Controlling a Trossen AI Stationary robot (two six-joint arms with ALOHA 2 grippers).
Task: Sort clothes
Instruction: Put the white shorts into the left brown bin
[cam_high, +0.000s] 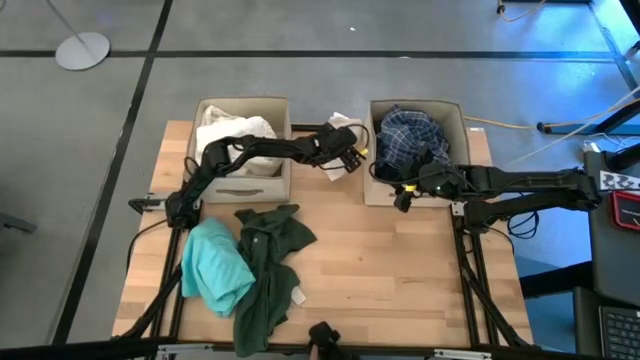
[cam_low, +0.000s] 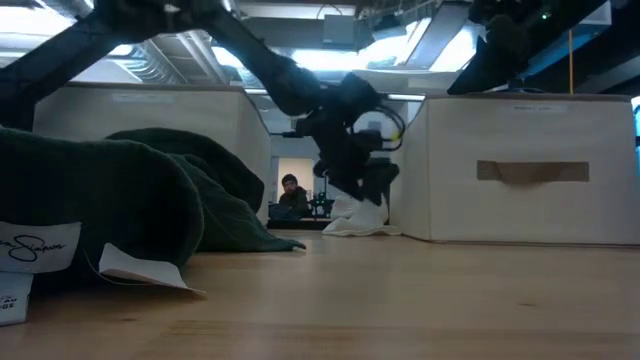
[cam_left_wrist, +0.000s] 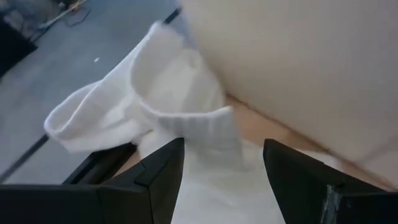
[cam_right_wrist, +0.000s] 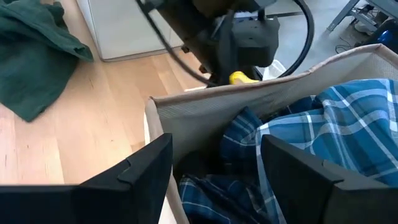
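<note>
The left gripper (cam_high: 352, 152) hangs between the 2 beige boxes at the far side of the table (cam_high: 400, 270), its fingers (cam_left_wrist: 165, 171) spread wide just above a white garment (cam_left_wrist: 174, 99) that lies in the gap, partly over the table's far edge. The left box (cam_high: 245, 180) holds cream clothes (cam_high: 232, 130). The right gripper (cam_high: 404, 192) sits at the near rim of the right box (cam_high: 380, 190), fingers (cam_right_wrist: 143, 168) wide apart and holding nothing, above the blue plaid shirt (cam_right_wrist: 336, 124) that fills that box. On the near left of the table a teal garment (cam_high: 215, 265) lies touching a dark green one (cam_high: 265, 260). From the low view, the green garment (cam_low: 120, 200) shows 3 white labels (cam_low: 35, 250): 1 carries a cursive signature-style mark I cannot read, 1 just below it has printed letters, the third looks blank. A person (cam_low: 290, 195) shows far behind the table.
</note>
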